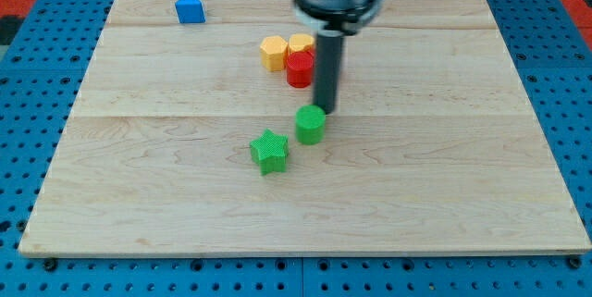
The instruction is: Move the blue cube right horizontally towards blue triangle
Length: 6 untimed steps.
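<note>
One blue block (190, 7) with a pointed top sits near the board's top left corner. No other blue block shows; the arm's body covers part of the board's top edge. My tip (326, 113) is near the board's middle, far to the right of and below the blue block. It stands right against the top right side of a green round block (311, 125).
A red cylinder (299, 69) stands just left of the rod, with two yellow blocks (274, 54) (302, 43) behind it. A green star (269, 152) lies down-left of the green round block. The wooden board (462, 195) rests on a blue pegboard.
</note>
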Available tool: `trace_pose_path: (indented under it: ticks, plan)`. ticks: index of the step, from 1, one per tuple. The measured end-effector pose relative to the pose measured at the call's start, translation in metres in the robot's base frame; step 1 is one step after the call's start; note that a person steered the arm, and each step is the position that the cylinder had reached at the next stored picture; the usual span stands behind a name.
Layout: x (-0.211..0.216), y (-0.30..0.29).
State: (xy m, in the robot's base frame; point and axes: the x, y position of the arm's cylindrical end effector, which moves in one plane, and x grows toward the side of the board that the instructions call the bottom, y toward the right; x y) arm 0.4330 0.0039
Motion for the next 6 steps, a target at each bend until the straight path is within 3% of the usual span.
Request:
trace_pose_path:
  ticks: [2,3,4,6]
  plan:
    - [0.041,-0.006]
    - [0.033,0.050]
    - [0.017,0.157]
    - [-0.085,0.204]
